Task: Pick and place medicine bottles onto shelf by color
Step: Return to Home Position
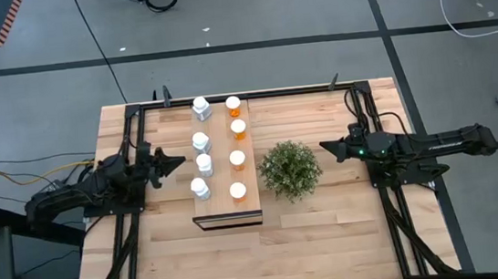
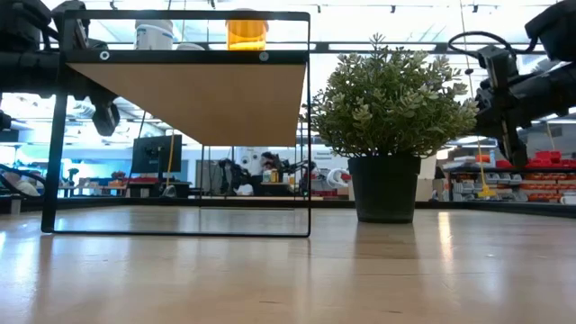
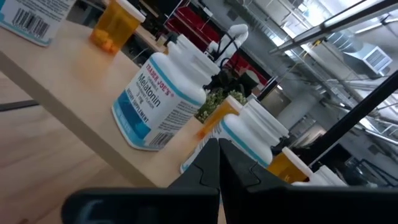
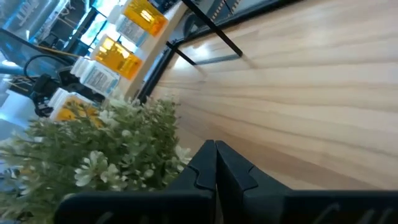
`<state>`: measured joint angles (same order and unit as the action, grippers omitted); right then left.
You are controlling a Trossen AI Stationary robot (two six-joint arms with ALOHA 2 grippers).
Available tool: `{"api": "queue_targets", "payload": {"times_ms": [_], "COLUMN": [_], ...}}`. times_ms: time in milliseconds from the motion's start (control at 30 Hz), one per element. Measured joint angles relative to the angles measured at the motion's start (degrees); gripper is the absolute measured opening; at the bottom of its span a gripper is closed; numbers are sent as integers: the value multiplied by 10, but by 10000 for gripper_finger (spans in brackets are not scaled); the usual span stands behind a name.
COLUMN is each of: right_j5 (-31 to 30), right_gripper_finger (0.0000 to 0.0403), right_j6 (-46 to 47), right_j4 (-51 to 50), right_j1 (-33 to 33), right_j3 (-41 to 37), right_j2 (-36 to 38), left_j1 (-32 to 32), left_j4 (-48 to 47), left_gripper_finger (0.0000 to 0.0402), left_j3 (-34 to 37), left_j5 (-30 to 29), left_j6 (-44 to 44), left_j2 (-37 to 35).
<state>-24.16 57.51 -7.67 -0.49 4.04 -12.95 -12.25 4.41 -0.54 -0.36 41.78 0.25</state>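
Progress: looks basically done to me. All eight medicine bottles [image 1: 200, 189] are standing on the shelf [image 1: 222, 174], and I can't spot any on the table [image 1: 332, 241].
White row: four white bottles [image 1: 201, 142] in a line down the side of the shelf nearer the left arm.
Orange row: four orange bottles [image 1: 237, 161] down the other side, the one nearer the plant [image 1: 289, 169]. So the colour split checks out.
What's left: nothing to sort as far as I can tell, just the arms parking themselves.
Left arm: the left gripper [image 1: 178, 160] sits just beside the white side of the shelf, fingers pressed together, holding nothing.
Right arm: the right gripper [image 1: 325, 147] is across the plant from the shelf, fingers closed too, also empty.
Readable text: the melatonin bottle [image 3: 158, 99] closest in the left wrist view says "TRADER JOE'S Melatonin" on a white and blue label. Another white one shows a barcode [image 3: 31, 22]. The orange bottles' labels are too blurry to read.
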Motion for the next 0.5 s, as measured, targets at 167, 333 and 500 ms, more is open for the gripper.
{"api": "queue_targets", "payload": {"times_ms": [167,333,500], "right_j5": [-2,1,31], "right_gripper_finger": [7,7,7], "right_j6": [-6,-21,-101], "right_j4": [2,3,10], "right_j1": [-9,-16,-16], "right_j3": [-3,-3,11], "right_j2": [0,-1,-1], "left_j1": [0,0,0], "left_j4": [0,-8,-18], "left_gripper_finger": [0,8,20], "left_j3": [0,0,0], "left_j5": [0,2,9], "left_j6": [11,11,-23], "left_j2": [0,1,1]}}
